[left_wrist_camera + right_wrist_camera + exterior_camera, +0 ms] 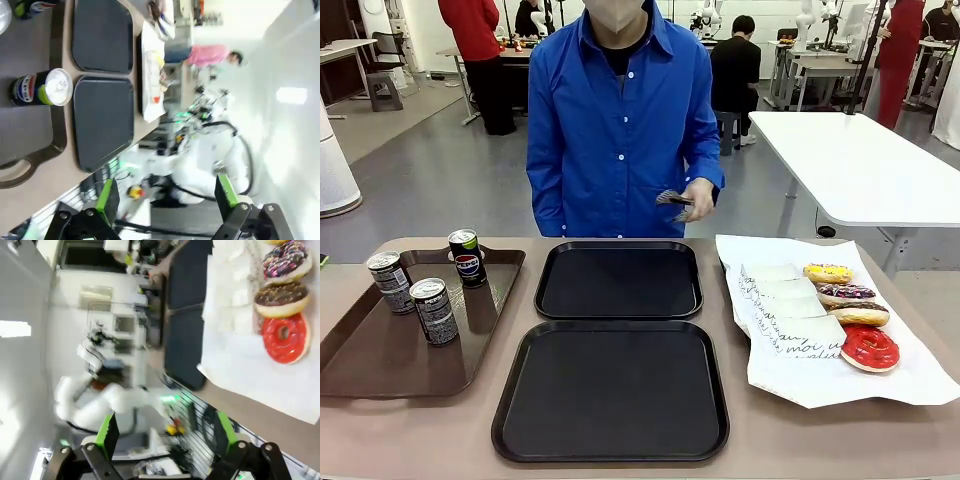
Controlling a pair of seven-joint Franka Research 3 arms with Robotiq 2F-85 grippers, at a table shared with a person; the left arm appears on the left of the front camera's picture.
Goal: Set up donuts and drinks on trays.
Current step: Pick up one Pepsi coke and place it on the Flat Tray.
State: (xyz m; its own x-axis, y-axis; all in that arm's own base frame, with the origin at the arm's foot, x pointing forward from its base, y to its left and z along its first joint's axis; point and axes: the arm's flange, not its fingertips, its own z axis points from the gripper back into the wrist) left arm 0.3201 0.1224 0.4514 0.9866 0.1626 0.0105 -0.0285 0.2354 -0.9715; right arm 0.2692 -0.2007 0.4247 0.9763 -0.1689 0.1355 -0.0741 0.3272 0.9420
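Note:
Two black trays lie bare mid-table, one far and one near. Two grey drinks stand on a brown tray at the left. Several donuts sit in a row on white paper at the right, from a yellow one to a red one, beside white printed sleeves. My left gripper hangs open in the air, well away from the trays. My right gripper is open too, off the table edge from the red donut.
A Pepsi can stands at the far end of the brown tray. The person in a blue shirt stands at the far side holding metal tongs. The white paper reaches close to the right table edge.

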